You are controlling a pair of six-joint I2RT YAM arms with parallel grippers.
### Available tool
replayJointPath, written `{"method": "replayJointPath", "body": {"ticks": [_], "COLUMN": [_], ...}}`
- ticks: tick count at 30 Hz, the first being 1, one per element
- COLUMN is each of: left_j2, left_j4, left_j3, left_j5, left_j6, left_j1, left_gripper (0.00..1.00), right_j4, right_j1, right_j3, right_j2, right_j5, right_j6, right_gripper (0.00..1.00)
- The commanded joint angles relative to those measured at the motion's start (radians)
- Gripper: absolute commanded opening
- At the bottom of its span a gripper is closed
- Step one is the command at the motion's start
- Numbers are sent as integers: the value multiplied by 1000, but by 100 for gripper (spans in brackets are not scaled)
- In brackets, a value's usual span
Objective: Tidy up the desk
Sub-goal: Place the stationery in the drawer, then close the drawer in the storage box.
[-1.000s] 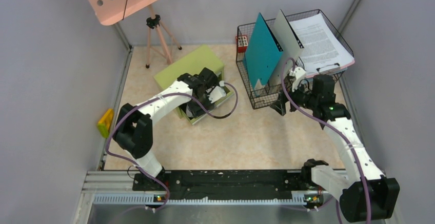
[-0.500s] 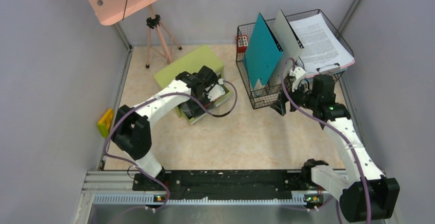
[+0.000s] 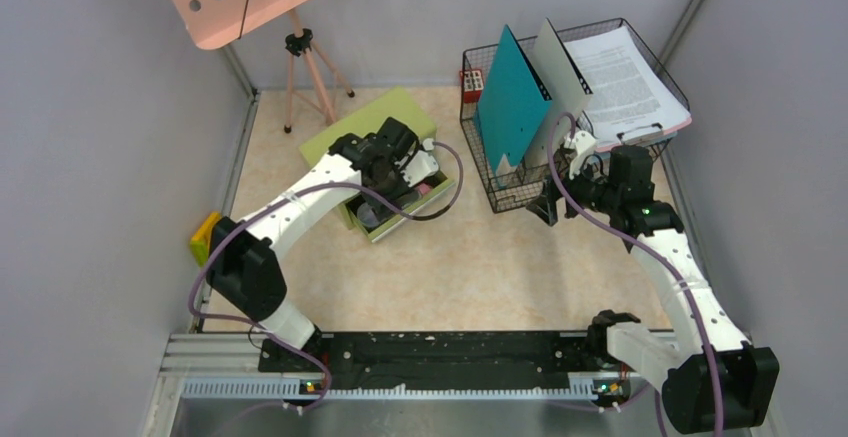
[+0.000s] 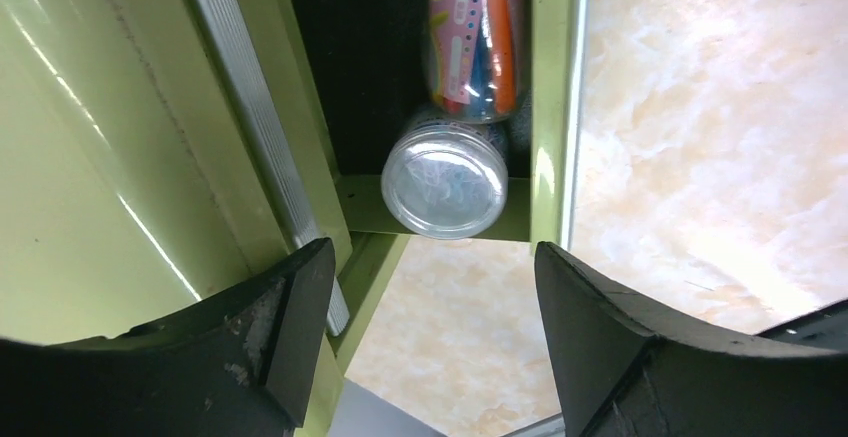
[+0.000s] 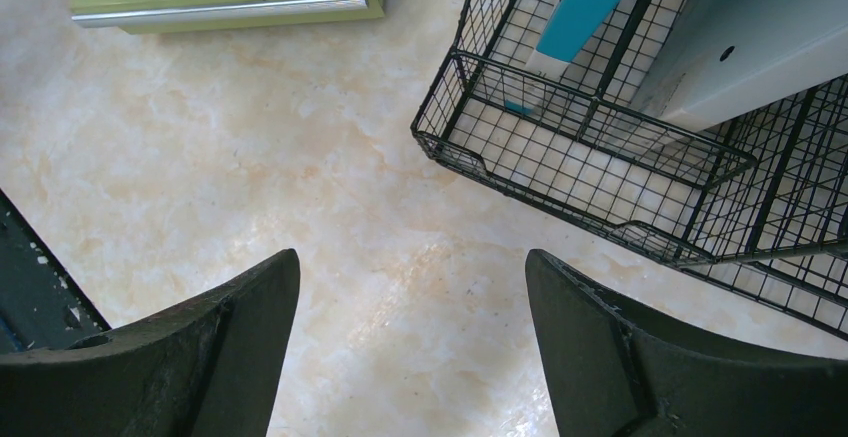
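Observation:
The desk [image 3: 480, 257] is a beige marble top. An olive-green drawer box [image 3: 370, 122] stands on it at the back left, its drawer [image 5: 225, 7] pulled out. The drawer holds a clear round tub [image 4: 445, 177] and a colourful pen case [image 4: 475, 37]. My left gripper [image 3: 420, 169] hovers over the drawer's left end, open and holding nothing. In the left wrist view this gripper [image 4: 432, 252] frames the tub and the drawer's corner. My right gripper [image 3: 553, 200] stands open and empty just in front of the wire basket. In the right wrist view it [image 5: 412, 257] is over bare desk.
A black wire basket [image 3: 520, 192] at the back right holds a teal folder [image 3: 512, 97], a grey folder [image 3: 560, 72] and a clipboard of papers [image 3: 625, 72]. A small red item [image 3: 471, 82] sits behind it. A yellow object [image 3: 206, 239] lies at the left wall. A tripod [image 3: 300, 57] carries a pink board.
My left arm has risen over the drawer, and its jaws have spread a little wider. The right arm has not moved.

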Motion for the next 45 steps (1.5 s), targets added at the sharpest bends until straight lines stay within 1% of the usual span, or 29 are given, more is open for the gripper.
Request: {"method": "replayJointPath", "body": {"ticks": [1,4,6,9,12,15,23,26,31,33,39,45], "left_j2": [-74,-89,-83,-50,9,73,211,257,307,311,278,247], "left_j4": [33,53,73,115,151,191,256,277,297,293,286,289], "left_j3": [33,21,10,-18,-38,-52,-56,-52,-47,-44,-34,-25], "left_j5": [143,320,387,423,427,415,363,281,96,69,50,23], "left_j6": [-45,-71,-80,-89,-97,-95,-60,-65,-77,-83,-90,-81], "left_j1": [-34,-75,-105,-153,-194,-216,-216,-215,-203,-185,-117,-79], "left_gripper": [78,77,77,77,77,76,76,76,76,76,76,76], "right_j4": [35,35,35,35,36,38,39,37,37,38,39,40], "right_j1": [-5,-6,-6,-6,-5,-6,-6,-6,-5,-6,-6,-6], "right_j3": [-10,-10,-10,-10,-9,-9,-12,-12,-15,-15,-16,-15], "right_j2": [-24,-21,-22,-21,-23,-23,-15,-12,-10,-8,-6,-5], "right_j5": [-22,-20,-16,-5,16,34,44,44,47,46,44,43], "right_j6": [-14,-14,-14,-15,-14,-12,-15,-16,-18,-20,-20,-21], "right_gripper": [82,82,82,82,82,82,82,82,82,82,82,82]}}
